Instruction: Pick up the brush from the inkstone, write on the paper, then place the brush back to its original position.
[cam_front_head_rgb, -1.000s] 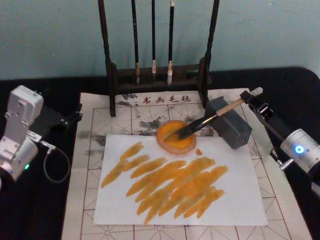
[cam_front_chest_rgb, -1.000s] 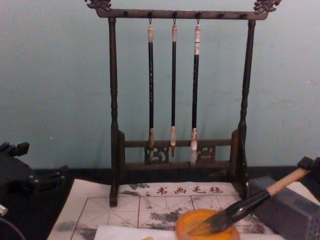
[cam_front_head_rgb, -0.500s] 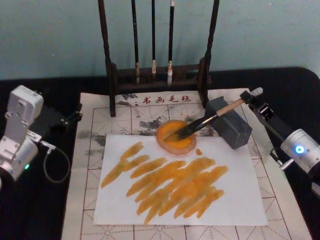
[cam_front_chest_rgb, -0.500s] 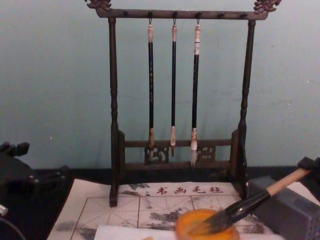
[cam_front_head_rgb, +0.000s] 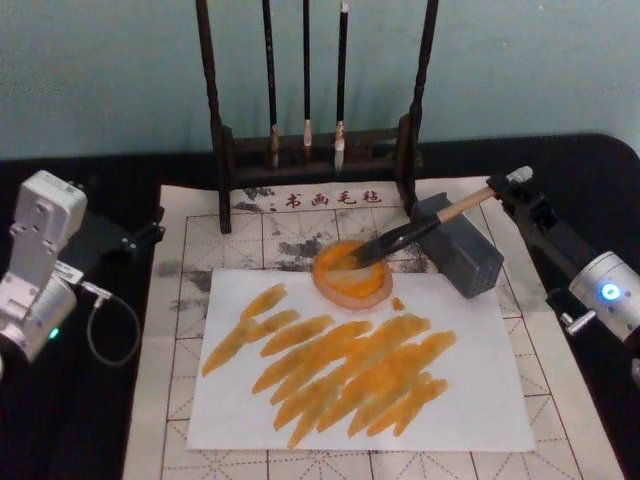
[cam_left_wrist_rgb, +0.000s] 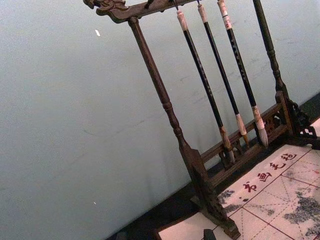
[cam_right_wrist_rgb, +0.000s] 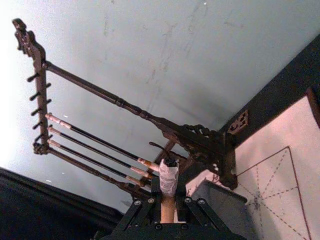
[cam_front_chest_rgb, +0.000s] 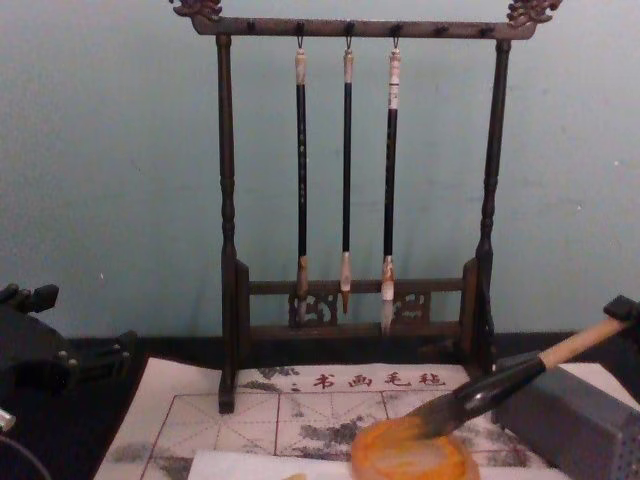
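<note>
The brush (cam_front_head_rgb: 415, 230), tan wooden shaft and glossy black ferrule, slants with its dark tuft over the round orange inkstone (cam_front_head_rgb: 352, 287). The right gripper (cam_front_head_rgb: 503, 188) is clamped on its white-capped end; the left gripper (cam_front_head_rgb: 150, 230) hovers beside the gridded mat (cam_front_head_rgb: 170, 400).

A dark wooden brush rack (cam_front_chest_rgb: 226, 200) stands at the far edge of a pale felt mat (cam_front_head_rgb: 172, 330), in front of a teal wall (cam_front_head_rgb: 120, 70). Three thin black-handled brushes (cam_front_chest_rgb: 347, 170) hang side by side from its top bar, tufts down, with their tips level with the rack's lower rails. The mat lies on a black counter (cam_front_head_rgb: 70, 430). It bears a printed grid, a row of red characters (cam_front_head_rgb: 330, 198) just in front of the rack, and grey ink stains (cam_front_head_rgb: 300, 245). A grey rectangular box (cam_front_head_rgb: 470, 260) lies on the mat near the rack's right post, askew to the grid.
</note>
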